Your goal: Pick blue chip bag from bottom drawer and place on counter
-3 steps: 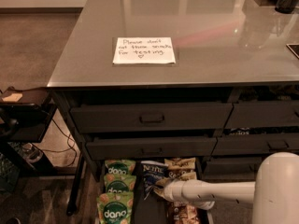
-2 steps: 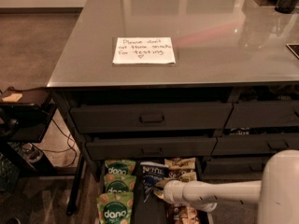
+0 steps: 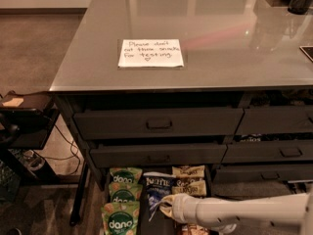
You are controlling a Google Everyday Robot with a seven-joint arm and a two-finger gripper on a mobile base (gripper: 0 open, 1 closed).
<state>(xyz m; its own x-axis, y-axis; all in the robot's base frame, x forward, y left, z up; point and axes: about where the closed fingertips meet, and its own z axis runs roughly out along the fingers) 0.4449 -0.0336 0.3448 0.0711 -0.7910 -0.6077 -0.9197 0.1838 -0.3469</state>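
The jaws first: they are shut, but you cannot tell from the camera view whether they hold anything, because the pale yellowish gripper (image 3: 165, 205) shows only as a rounded tip at the end of the white tubular arm (image 3: 244, 212). That arm reaches in from your lower right edge, and the gripper sits low over the open, wide dark-grey metal bottom drawer (image 3: 152, 225). Its tip lies right against the lower right edge of the small glossy dark-blue chip bag with the white lettered upper band (image 3: 157, 191). The blue chip bag lies inside the drawer, in the middle. The stacked green "dang" bags (image 3: 120, 218) are just to its left and the brown-and-cream snack bags (image 3: 188, 180) are just to its right. Above the drawer you see the dark drawer fronts with rectangular handles (image 3: 159, 124). Over them is the large flat glossy grey counter (image 3: 230, 48). A white handwritten paper note (image 3: 150, 53) lies flat on the counter, towards its left. A small dark side shelf (image 3: 24, 109) stands at the far left, lower than the counter.
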